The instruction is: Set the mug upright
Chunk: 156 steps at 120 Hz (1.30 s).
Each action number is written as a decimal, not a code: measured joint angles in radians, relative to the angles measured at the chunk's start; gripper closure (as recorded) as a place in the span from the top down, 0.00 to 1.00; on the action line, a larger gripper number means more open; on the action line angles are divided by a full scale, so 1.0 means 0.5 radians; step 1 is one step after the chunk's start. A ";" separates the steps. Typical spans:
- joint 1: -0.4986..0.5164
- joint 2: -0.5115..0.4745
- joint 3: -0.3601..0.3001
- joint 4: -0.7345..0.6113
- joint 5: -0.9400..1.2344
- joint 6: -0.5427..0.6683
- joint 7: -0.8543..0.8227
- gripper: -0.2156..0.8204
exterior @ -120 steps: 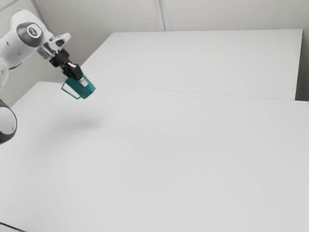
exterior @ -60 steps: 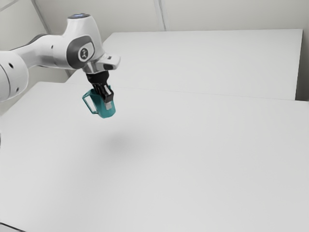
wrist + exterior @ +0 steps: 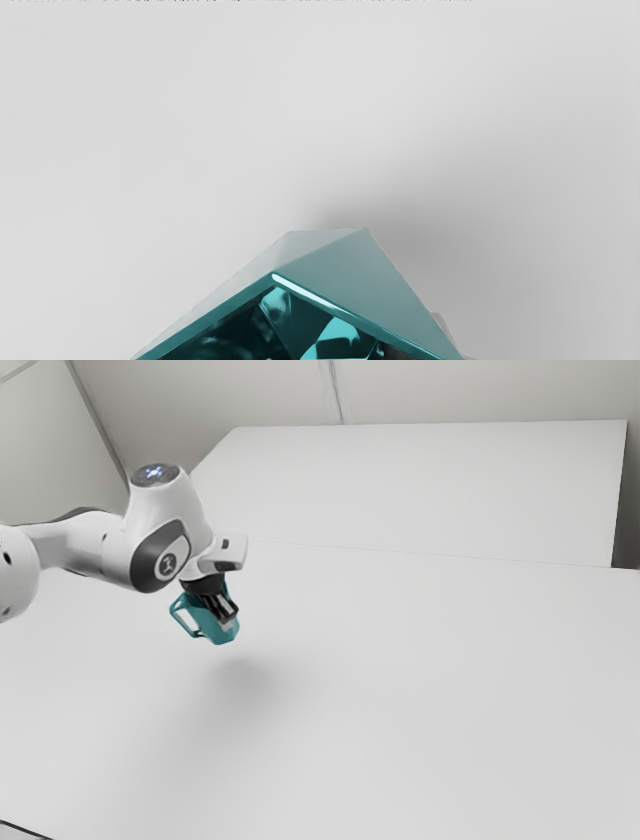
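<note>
Tilted mug (image 3: 211, 628) hangs in the hand (image 3: 229, 622) above the worktop (image 3: 420, 690)

The mug is aloft and aslant. Its long axis leans in the exterior view: the mouth faces up and back toward the hand, the base points down and toward the exterior view's right, and the handle (image 3: 182, 622) juts out on the exterior view's left. A soft shadow (image 3: 240, 685) lies on the worktop beneath, apart from the mug, so the base is not resting on anything.

The hand is clamped on the mug's wall near the rim (image 3: 320, 298). One pale fingertip (image 3: 441, 321) shows outside that wall in the wrist view, and a bit of grey inside the mouth is probably its partner.

That lean is what the coming move turns on. The base is already the lower end, so I judge that the mug needs only the rest of its tilt taken out, then lowering until the base sits flat, before the hand lets go. Released at this slant, it could land on its base edge and topple.

Inside, the faceted inner wall (image 3: 300, 320) shows bright reflections and no contents that I can make out; the bottom is not clear enough to tell.
</note>
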 joint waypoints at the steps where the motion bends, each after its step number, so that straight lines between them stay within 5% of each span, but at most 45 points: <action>1: -0.005 -0.002 -0.001 -0.009 0.000 0.013 -0.003 0.04; 53: -0.016 0.109 -0.004 -0.102 0.004 0.323 -0.130 0.04; 156: -0.002 0.249 0.003 -0.160 -0.033 0.381 -0.258 0.04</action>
